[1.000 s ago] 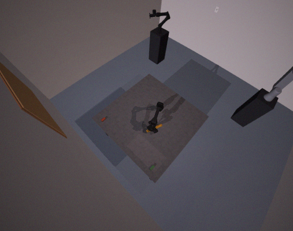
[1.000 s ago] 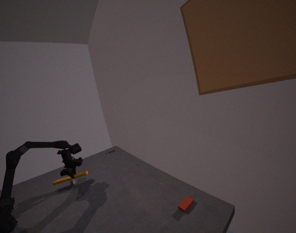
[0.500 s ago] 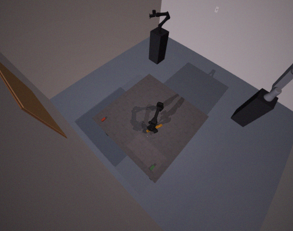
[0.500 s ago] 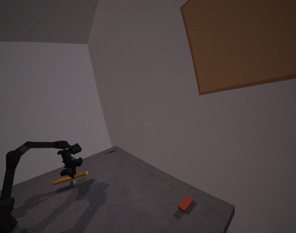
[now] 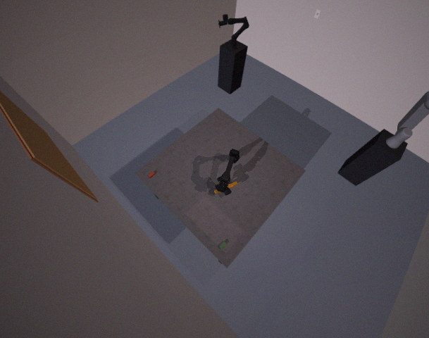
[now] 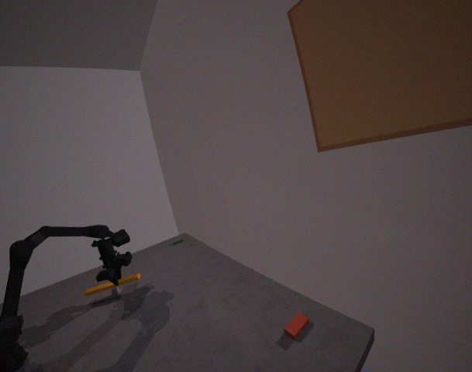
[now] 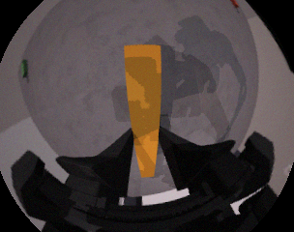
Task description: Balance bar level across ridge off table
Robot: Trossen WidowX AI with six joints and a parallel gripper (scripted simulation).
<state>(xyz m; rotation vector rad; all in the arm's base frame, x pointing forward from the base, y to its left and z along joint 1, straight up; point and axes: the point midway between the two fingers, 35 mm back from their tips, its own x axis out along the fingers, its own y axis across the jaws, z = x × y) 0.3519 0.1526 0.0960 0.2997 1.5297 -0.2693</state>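
Observation:
My gripper [image 5: 223,187] [image 6: 115,281] [image 7: 146,131] is shut on the orange bar [image 5: 233,184] [image 6: 130,279] [image 7: 144,97] near its middle. The bar hangs above the grey table [image 5: 276,178] [image 6: 228,304], with its shadow below it and both ends off the table. A small pale piece, apparently the ridge [image 6: 116,291], shows right under the bar and fingertips in the exterior view. I cannot tell whether the bar touches it. The gripper hides it in the top view.
A red block [image 5: 151,174] [image 6: 296,326] lies near one table edge. A green block [image 5: 222,245] [image 6: 178,241] [image 7: 24,69] lies near a far corner. Two other arms stand on dark pedestals [image 5: 230,69] [image 5: 367,160] off the table.

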